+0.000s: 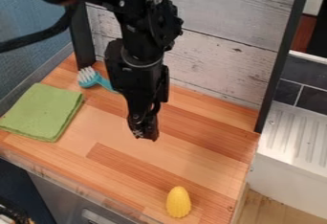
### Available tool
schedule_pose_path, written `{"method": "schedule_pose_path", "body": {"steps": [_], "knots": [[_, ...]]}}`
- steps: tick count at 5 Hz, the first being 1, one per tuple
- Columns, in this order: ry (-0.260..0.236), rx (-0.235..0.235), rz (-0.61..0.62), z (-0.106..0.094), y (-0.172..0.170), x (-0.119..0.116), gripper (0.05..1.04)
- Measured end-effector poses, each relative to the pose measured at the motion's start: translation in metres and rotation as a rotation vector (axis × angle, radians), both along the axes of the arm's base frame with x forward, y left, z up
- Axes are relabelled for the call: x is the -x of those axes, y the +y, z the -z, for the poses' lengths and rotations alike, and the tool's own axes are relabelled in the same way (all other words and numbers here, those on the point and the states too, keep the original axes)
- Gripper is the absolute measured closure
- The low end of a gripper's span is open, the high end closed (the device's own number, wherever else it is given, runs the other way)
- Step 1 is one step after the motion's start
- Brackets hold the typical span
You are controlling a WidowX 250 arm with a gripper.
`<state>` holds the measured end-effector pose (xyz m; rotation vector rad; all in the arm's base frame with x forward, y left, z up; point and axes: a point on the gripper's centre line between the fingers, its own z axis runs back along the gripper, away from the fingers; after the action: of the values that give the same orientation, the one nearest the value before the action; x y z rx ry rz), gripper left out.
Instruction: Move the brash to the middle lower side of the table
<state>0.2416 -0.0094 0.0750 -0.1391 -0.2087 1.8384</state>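
The brush (93,78) lies in the upper left of the frame, up and to the left of the end effector (146,133), which hangs over the middle of the table (108,132). That offset decides the coming move: the arm (137,50) would have to go back toward the upper left before it could grip anything. The brush's long axis slants from the white bristles down and rightward along a teal handle, whose far end is hidden behind the arm. Whether the end effector is spread or pressed together, I cannot tell.

The brush looks like smooth, hard plastic with a rounded head and stiff tufts. Near it, a green cloth (43,112) is folded into a soft, flat square. A yellow toy corn cob (178,202), bumpy and tapered, sits toward the bottom edge. The table is striped wood; whitewashed planks (223,17) rise behind.
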Motion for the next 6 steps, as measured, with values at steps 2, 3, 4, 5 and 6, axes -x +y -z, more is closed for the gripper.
{"method": "schedule_pose_path", "body": {"steps": [2,3,4,5,6], "knots": [[0.085,-0.049,0.016,0.015,0.024,-0.01,0.082],[0.12,-0.08,-0.002,0.022,0.048,-0.021,0.083],[0.121,-0.084,-0.027,0.027,0.072,-0.04,0.083],[0.144,-0.097,-0.027,0.037,0.089,-0.051,0.082],[0.155,-0.084,-0.065,0.05,0.113,-0.063,0.082]]}}
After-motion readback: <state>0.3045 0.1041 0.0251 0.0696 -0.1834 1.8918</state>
